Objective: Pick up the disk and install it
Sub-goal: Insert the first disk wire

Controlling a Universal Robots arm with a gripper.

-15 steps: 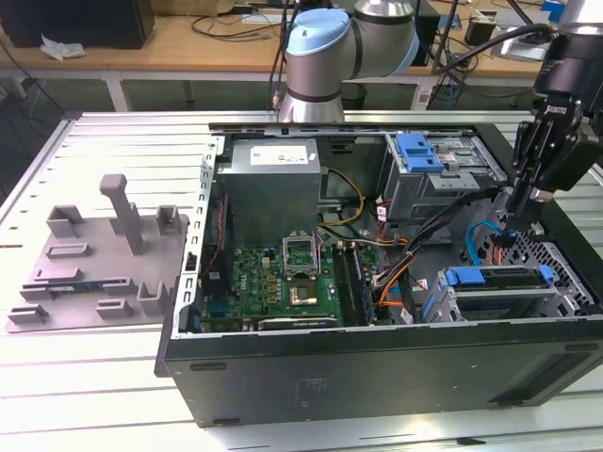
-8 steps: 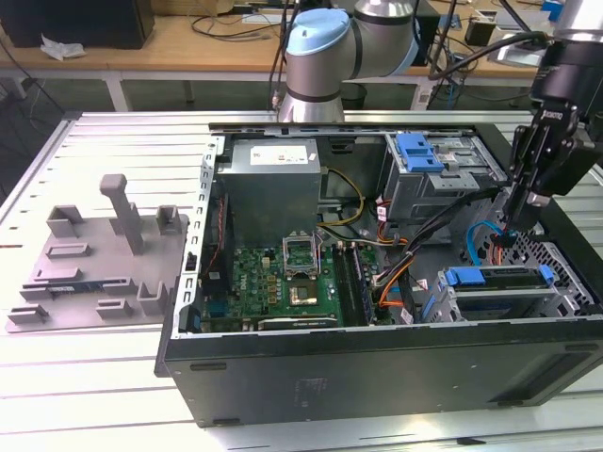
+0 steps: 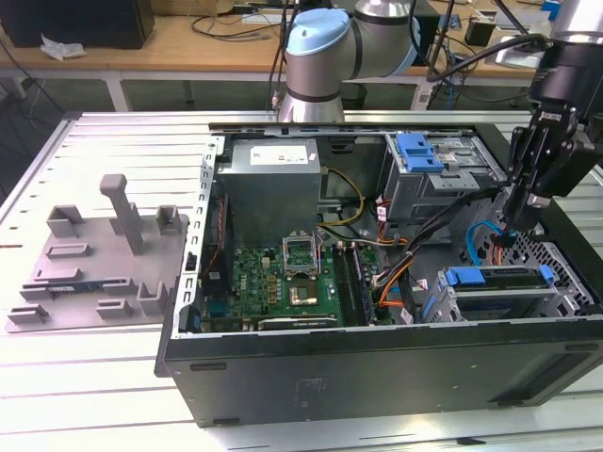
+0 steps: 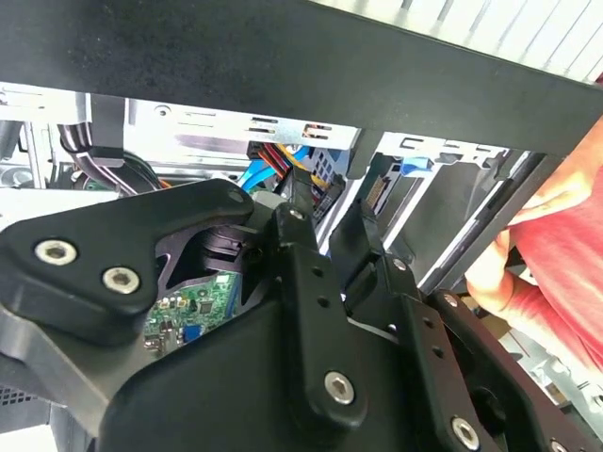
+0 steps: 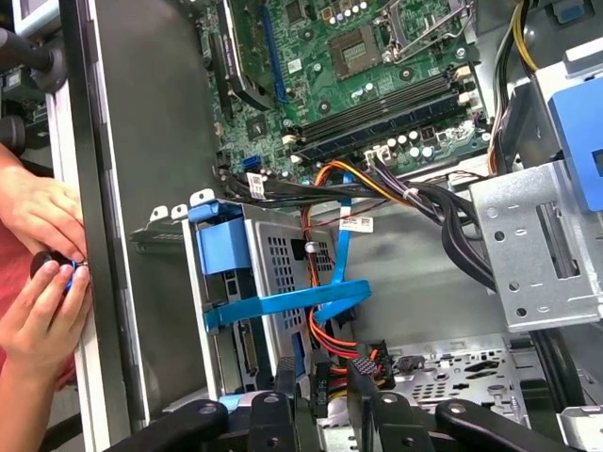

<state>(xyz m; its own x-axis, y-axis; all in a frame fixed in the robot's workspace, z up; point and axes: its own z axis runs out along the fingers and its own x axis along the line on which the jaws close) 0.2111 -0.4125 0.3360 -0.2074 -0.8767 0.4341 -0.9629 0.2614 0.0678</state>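
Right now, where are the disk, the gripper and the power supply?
the disk (image 3: 499, 277): exterior view, on its blue carrier frame.
the gripper (image 3: 518, 218): exterior view, midway between its fingertips.
the power supply (image 3: 273, 200): exterior view, on its grey side face.

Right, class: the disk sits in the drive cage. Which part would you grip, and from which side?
Probably the disk's blue carrier end, which faces the motherboard: come from that side, through the case's open top. The cage walls in the rest.
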